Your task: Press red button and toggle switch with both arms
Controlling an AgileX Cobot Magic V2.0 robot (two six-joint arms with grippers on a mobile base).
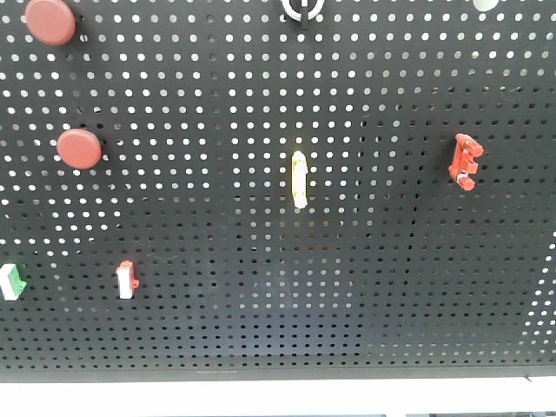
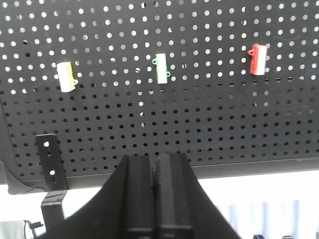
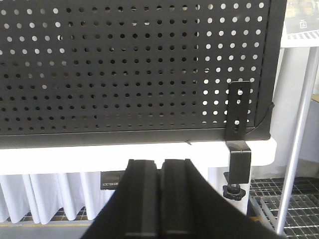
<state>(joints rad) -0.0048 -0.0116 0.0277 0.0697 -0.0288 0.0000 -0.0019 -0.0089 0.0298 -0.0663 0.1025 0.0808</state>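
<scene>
Two flat round red buttons sit on the black pegboard (image 1: 365,287) in the front view: one (image 1: 50,21) at the top left, one (image 1: 79,148) below it. A red toggle switch (image 1: 465,162) is at the right, a yellow switch (image 1: 299,179) in the middle, a red-white switch (image 1: 127,280) and a green-white switch (image 1: 9,282) at the lower left. The left wrist view shows the yellow (image 2: 66,76), green (image 2: 161,68) and red (image 2: 257,59) switches above my left gripper (image 2: 154,160), which is shut and empty. My right gripper (image 3: 160,163) is shut and empty, below the board's lower edge.
A metal bracket (image 3: 238,124) clamps the board's lower right corner to a white table edge (image 3: 65,154); another bracket (image 2: 50,164) holds the lower left corner. A white hook (image 1: 302,10) hangs at the top of the board. Neither arm shows in the front view.
</scene>
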